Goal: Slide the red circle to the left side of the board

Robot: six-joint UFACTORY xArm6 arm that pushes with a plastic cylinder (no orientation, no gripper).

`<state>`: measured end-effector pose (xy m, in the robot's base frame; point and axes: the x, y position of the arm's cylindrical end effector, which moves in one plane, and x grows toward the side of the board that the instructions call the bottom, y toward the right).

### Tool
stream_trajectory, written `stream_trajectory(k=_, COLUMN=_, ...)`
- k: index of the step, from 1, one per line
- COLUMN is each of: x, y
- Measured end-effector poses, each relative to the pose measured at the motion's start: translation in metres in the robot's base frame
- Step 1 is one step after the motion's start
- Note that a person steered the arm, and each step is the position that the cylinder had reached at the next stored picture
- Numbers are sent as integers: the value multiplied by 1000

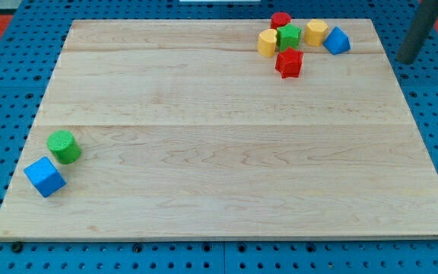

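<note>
Red circle point(280, 19) sits at the board's point(226, 205) top edge near the right corner, touching the green star point(288, 35). My tip point(407, 59), a bare rod with no jaws, rests off the right edge. I should approach from its right, pushing left along the top edge.

My tip point(407, 59) is the lower end of a straight dark rod that enters from the view's top right corner and slants down toward the view's left. The tip sits just beyond the right edge of the tabletop point(204, 152), level with that tabletop's top right corner region, over the blue perforated surround. Only the rod's lower stretch shows; the arm above it is out of view.
</note>
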<state>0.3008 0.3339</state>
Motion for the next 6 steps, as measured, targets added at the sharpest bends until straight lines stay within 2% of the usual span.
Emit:
stream_trajectory(k=1, x=-30, y=10)
stream_trajectory(k=2, x=-88, y=-41)
stream_trajectory(k=3, x=-109, y=-54)
stream_trajectory(k=4, x=-109, y=-112)
stream_trajectory(k=5, x=-109, y=-207)
stream_trajectory(k=6, x=-106, y=-250)
